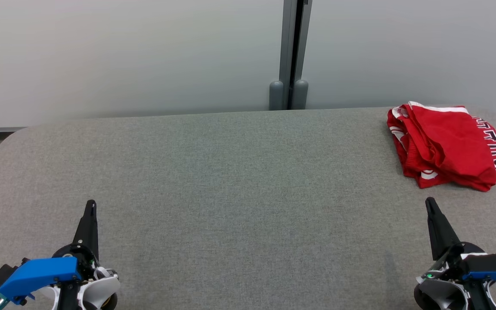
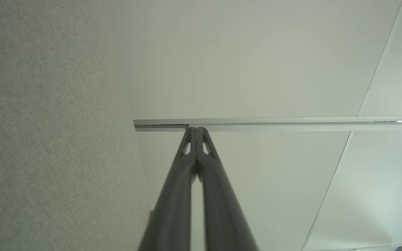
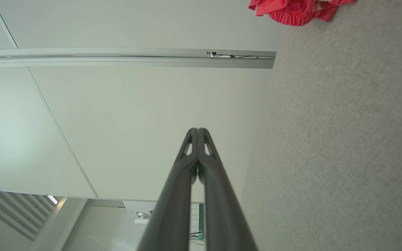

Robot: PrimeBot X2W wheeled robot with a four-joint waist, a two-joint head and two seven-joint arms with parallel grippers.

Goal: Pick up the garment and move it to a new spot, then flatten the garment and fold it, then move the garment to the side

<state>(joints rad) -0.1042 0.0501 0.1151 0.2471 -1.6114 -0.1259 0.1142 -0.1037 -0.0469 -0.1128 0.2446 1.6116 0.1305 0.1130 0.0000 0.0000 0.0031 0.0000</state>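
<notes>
From the head view, the red garment (image 1: 448, 144) is lying folded in a loose bundle on the far right of the grey table (image 1: 230, 181), close to the rounded corner. Its long axis is slanting from the far left down to the near right. A band with white lettering is running along its right edge, and the rumpled folds are facing left. The left gripper (image 1: 90, 204) is hovering at the near left and the right gripper (image 1: 429, 201) at the near right. Both are pressed together and holding nothing, with their tips aiming toward the pale wall (image 1: 123, 56). The right one is sitting just short of the garment, not touching it.

In the left wrist view, the left gripper (image 2: 196, 129) is showing its two dark fingers (image 2: 173, 195) meeting at the tips, with table fabric to one side and a metal rail (image 2: 291, 122) crossing behind.

In the right wrist view, the right gripper (image 3: 197, 130) is likewise squeezed closed and empty. A corner of the garment (image 3: 297, 10) is peeking in at the top edge, well apart from the tips.
</notes>
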